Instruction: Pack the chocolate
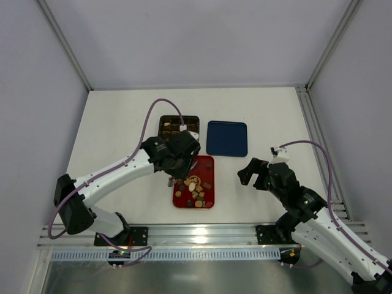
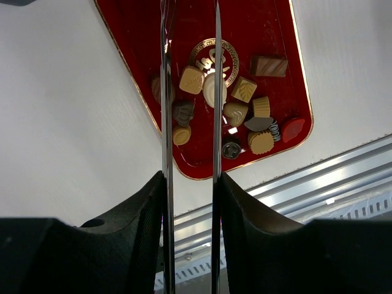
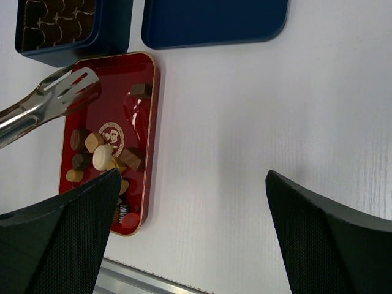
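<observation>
Several small chocolates (image 1: 195, 187), dark brown, tan and cream, lie heaped on the near half of a flat red tray (image 1: 207, 165). They also show in the left wrist view (image 2: 226, 104) and the right wrist view (image 3: 101, 153). My left gripper (image 1: 177, 160) (image 2: 191, 184) is shut on metal tongs (image 2: 165, 92). The tongs' tips (image 3: 70, 86) hang apart over the far part of the red tray with nothing between them. My right gripper (image 1: 251, 174) (image 3: 190, 184) is open and empty over bare table to the right of the tray.
A dark brown gridded box (image 1: 179, 125) (image 3: 58, 24) stands just beyond the red tray. A flat dark blue lid (image 1: 226, 138) (image 3: 214, 21) lies to its right. An aluminium rail (image 1: 196, 233) runs along the table's near edge.
</observation>
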You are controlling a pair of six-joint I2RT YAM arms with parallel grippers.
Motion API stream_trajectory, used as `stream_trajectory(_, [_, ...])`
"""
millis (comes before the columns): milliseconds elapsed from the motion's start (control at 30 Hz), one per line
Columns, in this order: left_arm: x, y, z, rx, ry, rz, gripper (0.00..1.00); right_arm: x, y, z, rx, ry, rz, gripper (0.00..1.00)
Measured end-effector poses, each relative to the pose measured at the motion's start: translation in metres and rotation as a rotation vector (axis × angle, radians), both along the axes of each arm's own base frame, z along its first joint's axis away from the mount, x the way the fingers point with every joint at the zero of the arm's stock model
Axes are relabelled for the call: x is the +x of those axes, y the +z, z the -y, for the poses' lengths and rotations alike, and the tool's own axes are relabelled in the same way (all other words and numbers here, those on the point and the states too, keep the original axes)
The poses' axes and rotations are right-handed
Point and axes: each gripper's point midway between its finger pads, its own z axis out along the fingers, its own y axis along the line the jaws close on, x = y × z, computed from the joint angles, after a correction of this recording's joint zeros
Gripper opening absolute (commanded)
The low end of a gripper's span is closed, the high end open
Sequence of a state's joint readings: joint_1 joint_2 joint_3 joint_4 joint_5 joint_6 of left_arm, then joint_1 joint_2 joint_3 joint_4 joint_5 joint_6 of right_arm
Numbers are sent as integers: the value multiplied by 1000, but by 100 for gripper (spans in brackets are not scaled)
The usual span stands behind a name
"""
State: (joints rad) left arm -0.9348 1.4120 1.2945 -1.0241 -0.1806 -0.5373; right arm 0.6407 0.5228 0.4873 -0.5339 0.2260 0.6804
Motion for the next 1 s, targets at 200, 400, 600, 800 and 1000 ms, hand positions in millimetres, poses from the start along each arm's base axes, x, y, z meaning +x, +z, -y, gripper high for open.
stream_trajectory(200, [1, -8, 19, -6, -28, -26, 40, -2, 0, 2, -4, -4, -1, 100])
stream_trajectory(400, [3, -6, 34, -29, -49, -20, 41, -3, -1, 4, -7, -6, -3, 100])
stream_trajectory(600, [5, -6, 42, -36, -56, -22, 41, -3, 2, 6, -3, -13, 9, 100])
stream_trajectory(800, [5, -11, 50, -27, -68, -29, 41, -5, 3, 8, -3, -18, 15, 100])
stream_trajectory(1000, [7, -18, 53, -6, -67, -34, 41, -6, 2, 10, -8, -22, 12, 100])
